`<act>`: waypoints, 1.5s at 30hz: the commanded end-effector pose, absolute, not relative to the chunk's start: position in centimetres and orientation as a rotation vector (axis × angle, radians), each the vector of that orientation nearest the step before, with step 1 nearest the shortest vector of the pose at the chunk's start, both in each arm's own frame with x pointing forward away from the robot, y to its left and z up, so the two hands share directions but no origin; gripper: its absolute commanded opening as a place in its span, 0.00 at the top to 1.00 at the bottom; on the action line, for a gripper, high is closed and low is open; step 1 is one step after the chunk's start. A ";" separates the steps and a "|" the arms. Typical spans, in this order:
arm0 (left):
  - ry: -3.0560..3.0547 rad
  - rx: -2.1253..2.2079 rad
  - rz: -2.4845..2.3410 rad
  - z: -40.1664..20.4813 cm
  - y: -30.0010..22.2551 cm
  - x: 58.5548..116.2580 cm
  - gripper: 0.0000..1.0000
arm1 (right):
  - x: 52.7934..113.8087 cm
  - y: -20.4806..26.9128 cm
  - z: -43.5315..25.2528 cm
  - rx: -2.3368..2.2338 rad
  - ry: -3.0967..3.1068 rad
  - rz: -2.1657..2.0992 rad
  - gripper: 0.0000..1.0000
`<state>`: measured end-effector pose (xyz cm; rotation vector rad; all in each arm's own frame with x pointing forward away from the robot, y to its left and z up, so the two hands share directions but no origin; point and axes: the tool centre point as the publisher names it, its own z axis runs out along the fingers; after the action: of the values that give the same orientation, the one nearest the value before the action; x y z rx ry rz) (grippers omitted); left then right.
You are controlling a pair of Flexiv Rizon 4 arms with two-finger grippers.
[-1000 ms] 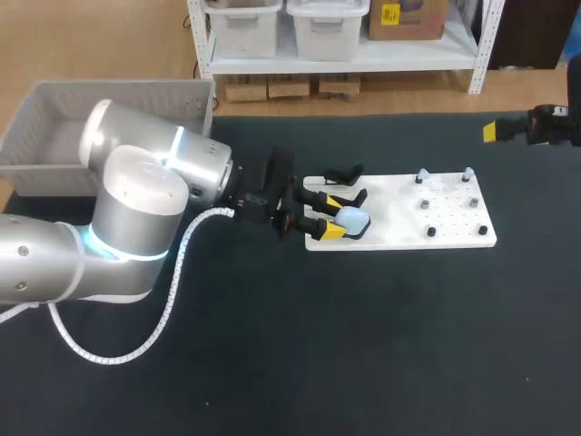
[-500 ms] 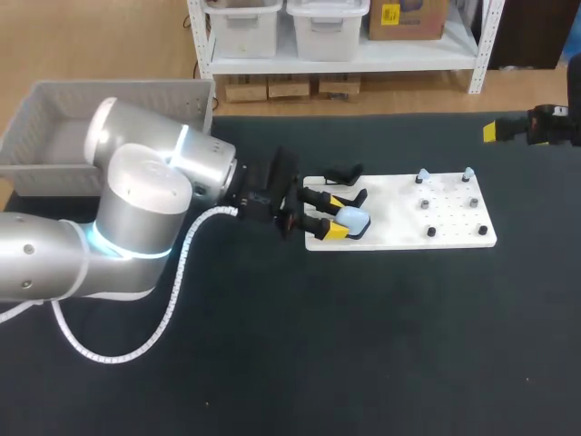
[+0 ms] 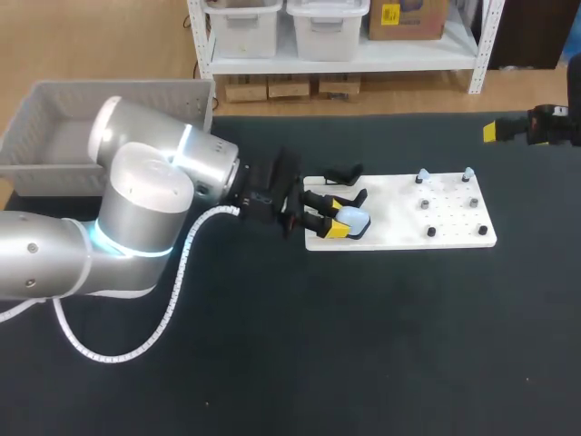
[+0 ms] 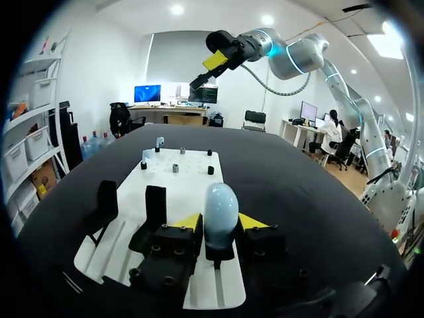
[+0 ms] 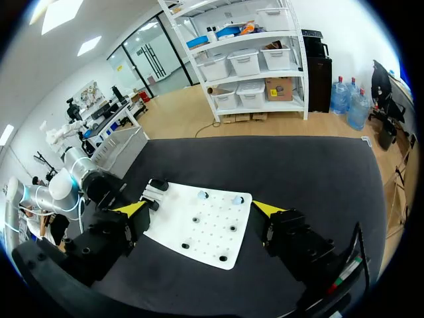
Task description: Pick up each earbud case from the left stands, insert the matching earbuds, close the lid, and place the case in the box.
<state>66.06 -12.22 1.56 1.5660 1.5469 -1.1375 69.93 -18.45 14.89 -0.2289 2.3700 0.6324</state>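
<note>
Black surface all over, with a white board lying flat on it. The left tool comes in low over the near end of that board. It's closed on the pale blue earbud case, with one yellow tip pressed against each side of it, as far as the left wrist view shows. The case stands upright with its rounded end up, and it's sitting on its little black stand right between the fingers, not lifted off. Two more black stands are on the board just beside the tool, on the side toward the shelves. Straight ahead of the tool, at the far end of the board, are two pale earbuds perched on pegs, plus a handful of dark pegs scattered around them. Behind the tool and past the big silver left arm, the grey box sits at the surface's corner, well apart from the case. The right tool is way off on the other side, up in the air beyond the earbud end of the board. Its fingers are spread wide with nothing between them. From its wrist view the whole board is visible down below and ahead of it.
</note>
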 end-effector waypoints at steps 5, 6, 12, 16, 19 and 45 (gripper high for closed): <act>1.545 1.562 -1.131 1.7 -12.0 65.8 1.00 | 69.9 -18.4 14.9 -0.229 2.371 0.631 0.00; 1.543 1.561 -1.127 1.9 -11.9 65.7 1.00 | 69.9 -18.4 14.9 -0.229 2.371 0.631 0.00; 1.518 1.558 -1.091 3.4 -11.2 65.1 1.00 | 69.9 -18.4 14.9 -0.229 2.371 0.631 0.00; 1.477 1.511 -1.093 4.9 -10.4 64.8 1.00 | 69.9 -18.4 14.9 -0.229 2.371 0.631 0.00; 1.429 1.460 -1.128 6.0 -10.2 64.6 1.00 | 69.9 -18.4 14.9 -0.229 2.371 0.631 0.00; 1.273 1.304 -1.214 9.8 -11.0 63.5 1.00 | 69.9 -18.4 14.9 -0.229 2.371 0.631 0.00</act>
<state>63.71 -11.04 10.16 1.3219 1.2808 -1.2191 69.93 -18.45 14.89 -0.2288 2.3700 0.6324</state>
